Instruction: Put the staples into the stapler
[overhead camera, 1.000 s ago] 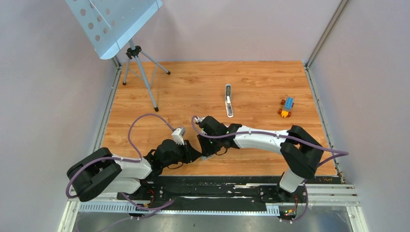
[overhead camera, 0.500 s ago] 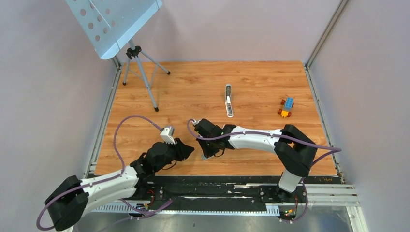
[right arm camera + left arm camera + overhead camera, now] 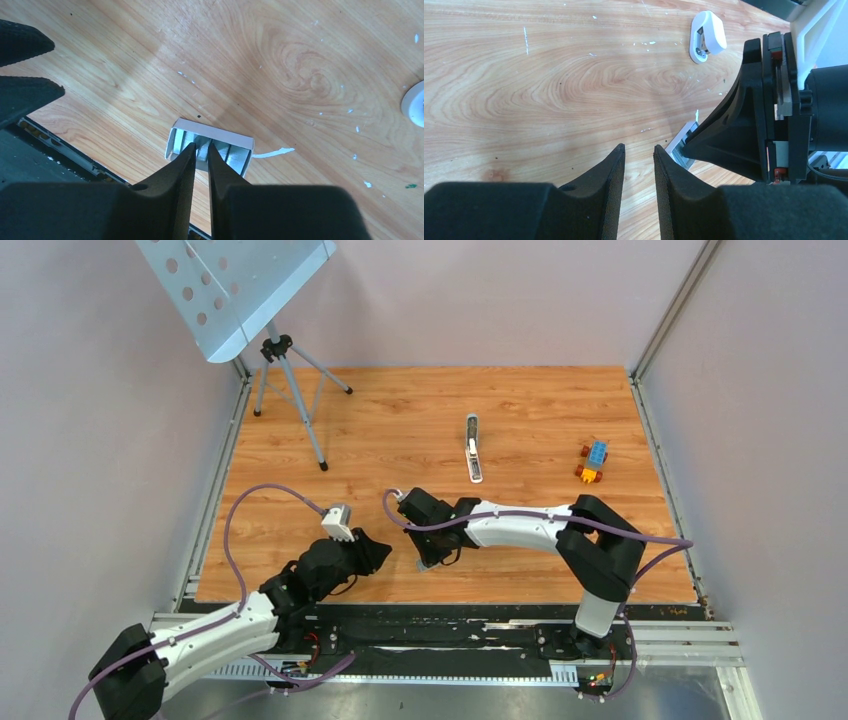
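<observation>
Top external view, left to right: your left gripper point(image 3: 639, 149), jaws slightly parted, empty, over bare table point(image 3: 300, 440); your right gripper point(image 3: 201, 146), nearly closed, tips at the staples point(image 3: 234, 156) inside a small white box point(image 3: 212, 131), and you cannot tell whether it grips them; stapler point(image 3: 473, 448) well beyond, mid-table; toy-brick block point(image 3: 592, 462) farthest right.

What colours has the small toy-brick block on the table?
Toy-brick block: blue above, orange below; top external view.
</observation>
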`<control>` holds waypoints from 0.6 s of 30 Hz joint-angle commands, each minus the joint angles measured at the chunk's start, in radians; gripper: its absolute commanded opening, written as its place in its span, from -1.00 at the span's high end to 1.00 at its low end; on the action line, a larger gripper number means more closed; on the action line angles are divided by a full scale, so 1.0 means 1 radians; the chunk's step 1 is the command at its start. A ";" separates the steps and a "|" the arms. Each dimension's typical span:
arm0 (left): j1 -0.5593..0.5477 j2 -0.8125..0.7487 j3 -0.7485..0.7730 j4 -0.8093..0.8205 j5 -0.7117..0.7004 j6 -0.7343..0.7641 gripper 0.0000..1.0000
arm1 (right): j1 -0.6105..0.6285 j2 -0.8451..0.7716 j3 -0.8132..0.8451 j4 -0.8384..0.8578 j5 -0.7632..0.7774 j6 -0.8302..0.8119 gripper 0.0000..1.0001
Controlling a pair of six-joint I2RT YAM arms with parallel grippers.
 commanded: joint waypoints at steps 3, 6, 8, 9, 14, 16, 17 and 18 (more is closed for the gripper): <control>-0.003 0.036 -0.006 0.014 -0.004 0.019 0.38 | 0.017 0.027 0.026 -0.047 0.031 -0.016 0.74; -0.003 0.041 -0.004 0.024 0.001 0.018 0.36 | 0.018 0.029 0.028 -0.050 0.032 -0.018 0.82; -0.003 0.035 -0.002 0.021 0.003 0.014 0.35 | 0.017 0.027 0.026 -0.051 0.032 -0.019 0.89; -0.003 0.030 0.000 0.020 0.006 0.012 0.35 | 0.017 0.023 0.025 -0.051 0.032 -0.019 0.93; -0.003 0.007 0.010 0.001 0.020 0.025 0.32 | 0.017 -0.012 0.017 -0.051 0.057 -0.013 1.00; -0.003 0.009 0.011 0.001 0.033 0.031 0.29 | 0.017 -0.037 0.014 -0.051 0.068 -0.014 1.00; -0.003 0.010 0.010 0.005 0.046 0.030 0.27 | 0.016 -0.050 0.013 -0.051 0.069 -0.016 1.00; -0.003 0.010 0.007 0.017 0.063 0.030 0.24 | 0.014 -0.067 0.012 -0.051 0.068 -0.018 1.00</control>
